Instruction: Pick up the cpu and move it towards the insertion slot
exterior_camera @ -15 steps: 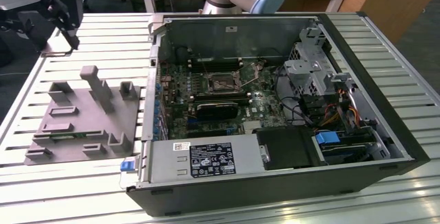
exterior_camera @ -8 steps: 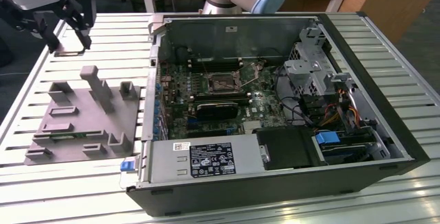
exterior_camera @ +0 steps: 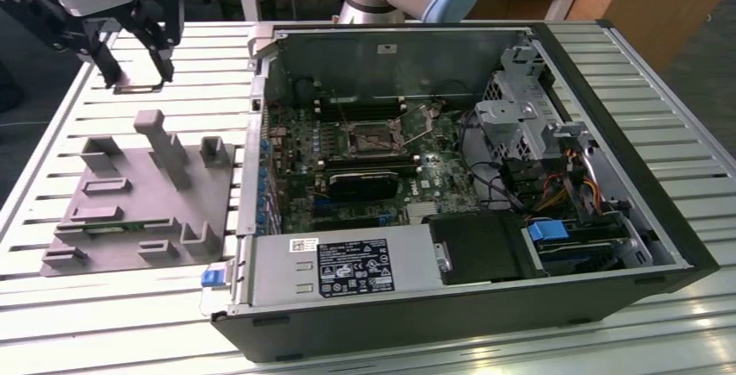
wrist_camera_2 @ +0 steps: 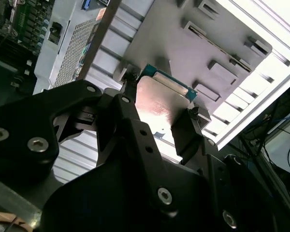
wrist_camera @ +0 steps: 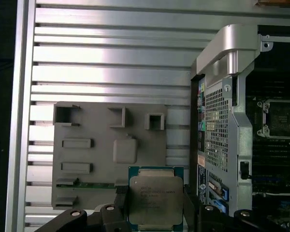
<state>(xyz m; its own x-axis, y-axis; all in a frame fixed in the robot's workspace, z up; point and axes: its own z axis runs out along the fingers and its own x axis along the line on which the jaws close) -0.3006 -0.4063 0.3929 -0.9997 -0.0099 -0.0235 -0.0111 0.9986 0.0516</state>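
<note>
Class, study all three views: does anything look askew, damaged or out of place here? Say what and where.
Nothing stands out. The cpu sits square in the gripper, near the grey fixture plate, and the insertion slot in the open case looks intact.

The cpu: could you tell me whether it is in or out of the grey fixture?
Out: the gripper clamps the cpu clear of the grey fixture.

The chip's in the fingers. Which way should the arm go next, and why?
Probably sideways toward the open case: the cpu sits clamped between the fingers near the grey fixture, while the insertion slot lies toward the exterior view's right.
</note>
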